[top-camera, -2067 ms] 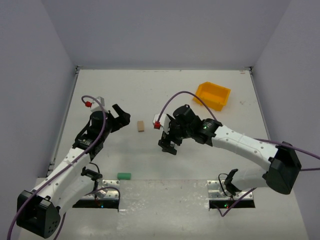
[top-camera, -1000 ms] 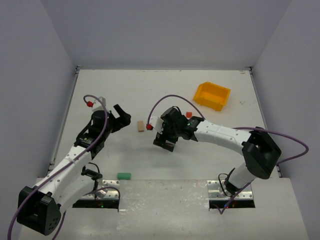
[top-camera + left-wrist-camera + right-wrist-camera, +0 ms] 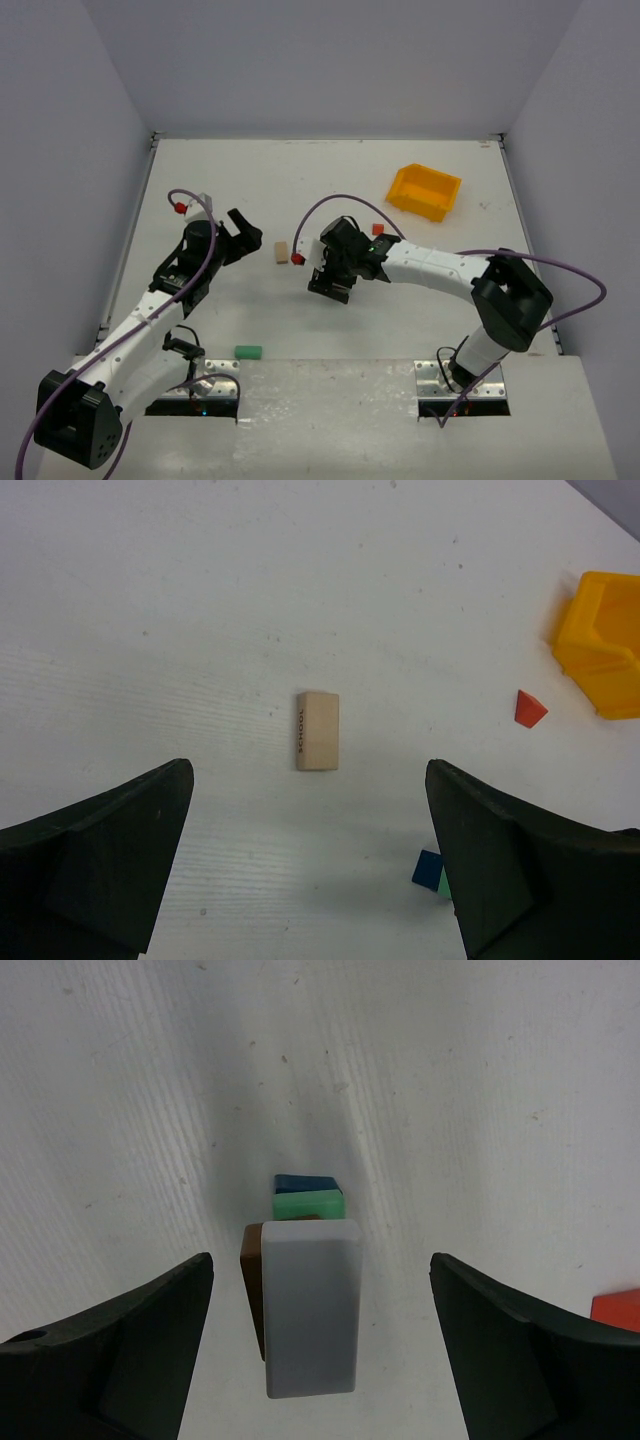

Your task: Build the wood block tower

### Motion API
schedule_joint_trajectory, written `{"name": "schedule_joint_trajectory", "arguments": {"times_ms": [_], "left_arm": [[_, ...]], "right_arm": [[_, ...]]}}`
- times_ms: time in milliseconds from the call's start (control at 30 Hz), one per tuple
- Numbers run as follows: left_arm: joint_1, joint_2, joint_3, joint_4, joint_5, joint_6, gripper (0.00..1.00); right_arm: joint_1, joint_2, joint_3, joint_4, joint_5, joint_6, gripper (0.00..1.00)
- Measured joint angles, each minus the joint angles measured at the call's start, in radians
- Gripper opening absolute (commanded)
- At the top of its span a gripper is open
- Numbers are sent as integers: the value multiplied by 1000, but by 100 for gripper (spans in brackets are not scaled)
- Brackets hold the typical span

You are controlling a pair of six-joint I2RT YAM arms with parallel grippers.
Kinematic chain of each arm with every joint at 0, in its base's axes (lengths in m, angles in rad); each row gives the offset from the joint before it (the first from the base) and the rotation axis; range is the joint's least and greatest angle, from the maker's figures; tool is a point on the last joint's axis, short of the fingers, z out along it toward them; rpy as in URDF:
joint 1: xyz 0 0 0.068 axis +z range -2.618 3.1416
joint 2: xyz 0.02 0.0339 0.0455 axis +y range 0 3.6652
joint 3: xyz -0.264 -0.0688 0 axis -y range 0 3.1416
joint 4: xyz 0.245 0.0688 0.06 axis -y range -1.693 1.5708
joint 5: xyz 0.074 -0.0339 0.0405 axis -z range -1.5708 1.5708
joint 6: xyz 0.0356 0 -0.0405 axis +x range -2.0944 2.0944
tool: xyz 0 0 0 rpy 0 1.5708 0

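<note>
A pale-topped block [image 3: 311, 1310] with a brown side sits midway between the right pincer's [image 3: 320, 1270] spread fingers, green block [image 3: 308, 1205] and blue block [image 3: 305, 1183] showing at its far end. A tan block [image 3: 318, 730] printed SCHOOL lies flat just ahead of the left pincer [image 3: 308, 770].

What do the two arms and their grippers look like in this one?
The left arm and right arm have white links with black joints. A purple cable loops along each, tipped by a red plug. The left gripper and right gripper carry black, wedge-shaped fingers.
</note>
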Motion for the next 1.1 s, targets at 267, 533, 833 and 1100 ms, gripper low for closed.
{"name": "schedule_joint_trajectory", "arguments": {"times_ms": [267,533,833,1100], "left_arm": [[0,0,0,0,-3,0,100],[0,0,0,0,-4,0,100],[0,0,0,2,-4,0,100],[0,0,0,12,-4,0,100]], "right_arm": [[0,1,0,1,11,0,79],[0,17,0,0,24,1,74],[0,19,0,8,38,7,68],[0,19,0,9,42,15,64]]}}
